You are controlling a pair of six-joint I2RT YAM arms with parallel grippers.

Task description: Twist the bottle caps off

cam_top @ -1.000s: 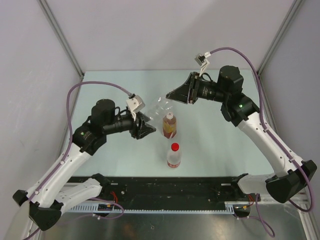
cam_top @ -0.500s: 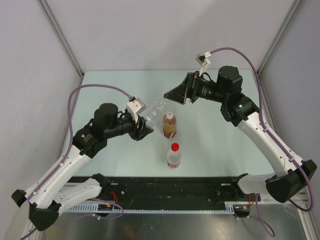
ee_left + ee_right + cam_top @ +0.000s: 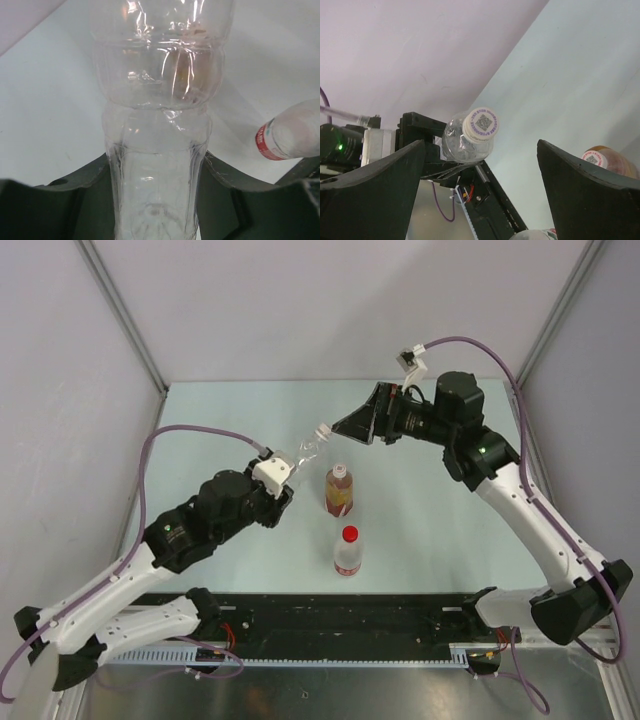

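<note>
My left gripper (image 3: 284,480) (image 3: 157,200) is shut on the lower body of the plain clear bottle (image 3: 306,447) (image 3: 159,100) and holds it tilted up and to the right, off the table. Its pale cap (image 3: 323,428) (image 3: 481,124), printed in purple, is on the neck and points at my right gripper (image 3: 343,426) (image 3: 481,145). That gripper is open, its fingers (image 3: 385,185) wide on either side, and the cap sits just off the fingertips, untouched. The amber bottle (image 3: 339,495) stands capped (image 3: 594,159) mid-table. The red-capped labelled bottle (image 3: 348,555) (image 3: 287,137) stands nearer.
The pale green table (image 3: 430,520) is bounded by grey side walls with metal posts (image 3: 125,315). A black rail (image 3: 340,615) with the arm bases runs along the near edge. The two standing bottles are close under and right of the held one.
The right gripper opened and let go of the clear bottle's cap, which stays on the neck. The left arm shifted, its gripper still on the bottle, tilting it more steeply toward the right gripper.
</note>
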